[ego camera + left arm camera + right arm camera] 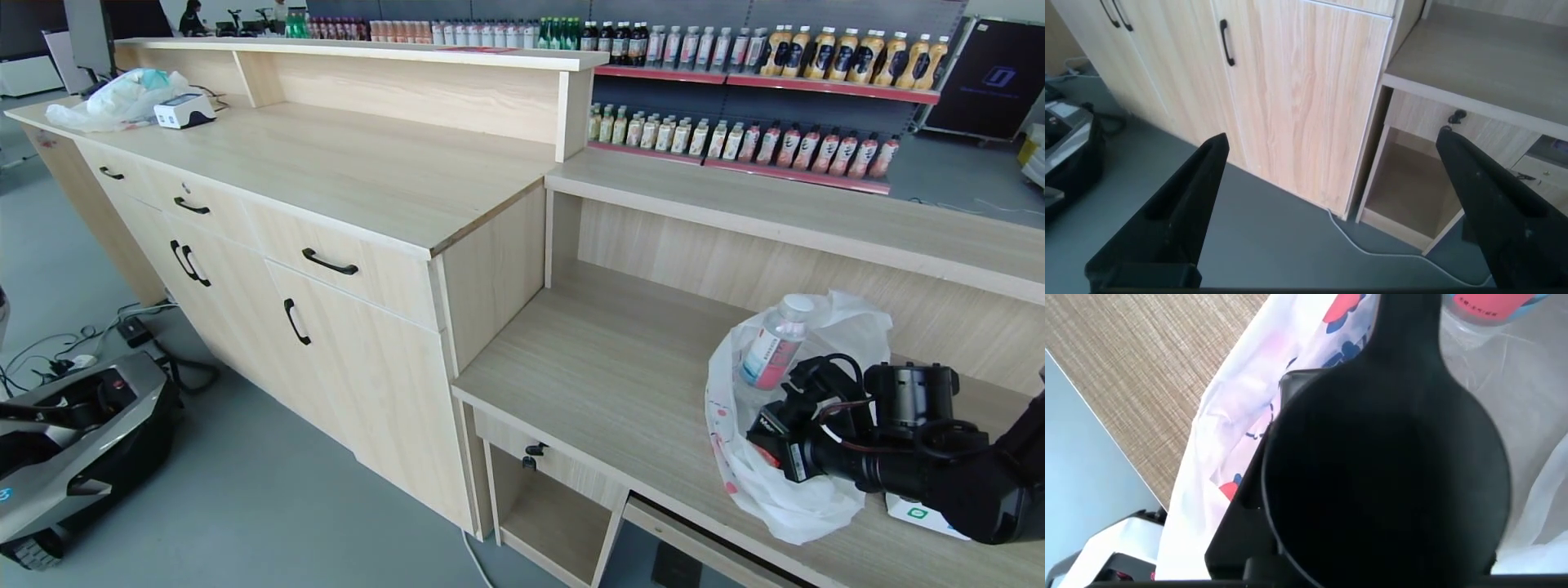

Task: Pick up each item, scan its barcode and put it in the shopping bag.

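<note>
R gripper (pixel 774 434) sits at the mouth of the shopping bag (pixel 804 510), which slumps on the lower desk (pixel 604 367) near its front edge. One bottle (pixel 771 347) w/ pink-and-white label is in the bag, leaning, cap end poking above the plastic, just beyond the R gripper. In the right wrist view a dark round shape (pixel 1388 457) blocks most of the frame, bag (pixel 1241 416) and bottle label (pixel 1490 306) around it. That's an item, and the R gripper is closed on it, holding it. L gripper (pixel 1331 139) is held high over the floor in front of the cabinet (pixel 1306 90), spread wide, nothing in it. White box (pixel 918 514) w/ green mark sits under the right arm, prob the scanner. Progress, imo: at least 1 item bagged, and the R arm is at the drop-off step. No loose goods visible on the lower desk, so likely near the end, but unconfirmed. Second bag (pixel 122 98) on the upper counter (pixel 343 163), far from both arms.
</note>
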Motion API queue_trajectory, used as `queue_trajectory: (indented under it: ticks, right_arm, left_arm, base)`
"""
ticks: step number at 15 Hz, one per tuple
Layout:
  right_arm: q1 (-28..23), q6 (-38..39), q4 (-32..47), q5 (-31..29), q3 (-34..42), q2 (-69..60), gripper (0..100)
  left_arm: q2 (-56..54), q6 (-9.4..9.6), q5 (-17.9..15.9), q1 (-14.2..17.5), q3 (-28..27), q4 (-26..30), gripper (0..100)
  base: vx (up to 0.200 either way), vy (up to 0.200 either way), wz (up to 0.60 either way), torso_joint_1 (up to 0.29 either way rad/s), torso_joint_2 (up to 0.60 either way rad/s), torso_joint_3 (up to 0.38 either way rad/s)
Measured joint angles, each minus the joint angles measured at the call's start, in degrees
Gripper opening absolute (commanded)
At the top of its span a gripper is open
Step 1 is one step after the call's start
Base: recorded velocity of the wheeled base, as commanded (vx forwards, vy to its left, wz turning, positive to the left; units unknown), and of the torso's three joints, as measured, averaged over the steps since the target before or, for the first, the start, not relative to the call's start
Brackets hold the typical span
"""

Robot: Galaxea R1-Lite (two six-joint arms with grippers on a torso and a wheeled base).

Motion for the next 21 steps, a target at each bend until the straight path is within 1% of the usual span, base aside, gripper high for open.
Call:
queue_trajectory:
  ticks: [3, 4, 11, 15, 17, 19, 20, 21]
  right_arm:
    - [-0.02, -0.07, 0.00, 0.00, 0.16, 0.33, 0]
    - [-0.07, -0.16, -0.13, 0.01, 0.16, 0.46, 100]
    - [-0.35, -0.40, -0.71, 0.01, 0.49, -0.77, 100]
    - [-0.23, -0.55, -0.40, -0.11, -0.30, -10.45, 100]
    - [-0.57, -1.74, 2.52, -0.32, -0.23, -18.05, 100]
    - [-3.33, -4.84, 6.85, -0.40, 0.00, -26.51, 100]
    - [-5.39, -6.75, 9.09, -0.46, 0.13, -30.57, 100]
    - [-8.37, -9.52, 11.58, -0.46, 0.07, -34.73, 100]
  left_arm:
    - [0.00, 0.00, -0.02, -0.02, 0.00, 0.00, 100]
    - [0.00, 0.00, 0.00, -0.02, 0.00, 0.00, 100]
    - [0.00, 0.00, -0.02, -0.02, 0.00, 0.00, 100]
    - [0.00, 0.00, -0.02, -0.02, 0.00, 0.00, 100]
    - [0.00, 0.00, -0.02, -0.02, 0.00, 0.00, 100]
    - [0.00, 0.00, -0.02, -0.02, 0.00, 0.00, 100]
    - [0.00, 0.00, -0.02, 0.00, 0.00, 0.00, 100]
    - [0.00, 0.00, -0.02, -0.02, 0.00, 0.00, 100]
  base:
    - [0.000, 0.000, 0.00, 0.000, 0.00, 0.000]
    - [0.000, 0.000, 0.00, 0.000, 0.00, 0.000]
    - [0.000, 0.000, 0.00, 0.000, 0.00, 0.000]
    - [0.000, 0.000, 0.00, 0.000, 0.00, 0.000]
    - [0.000, 0.000, 0.00, 0.000, 0.00, 0.000]
    - [0.000, 0.000, 0.00, 0.000, 0.00, 0.000]
    - [0.000, 0.000, 0.00, 0.000, 0.00, 0.000]
    - [0.000, 0.000, -0.60, 0.007, 0.00, 0.002]
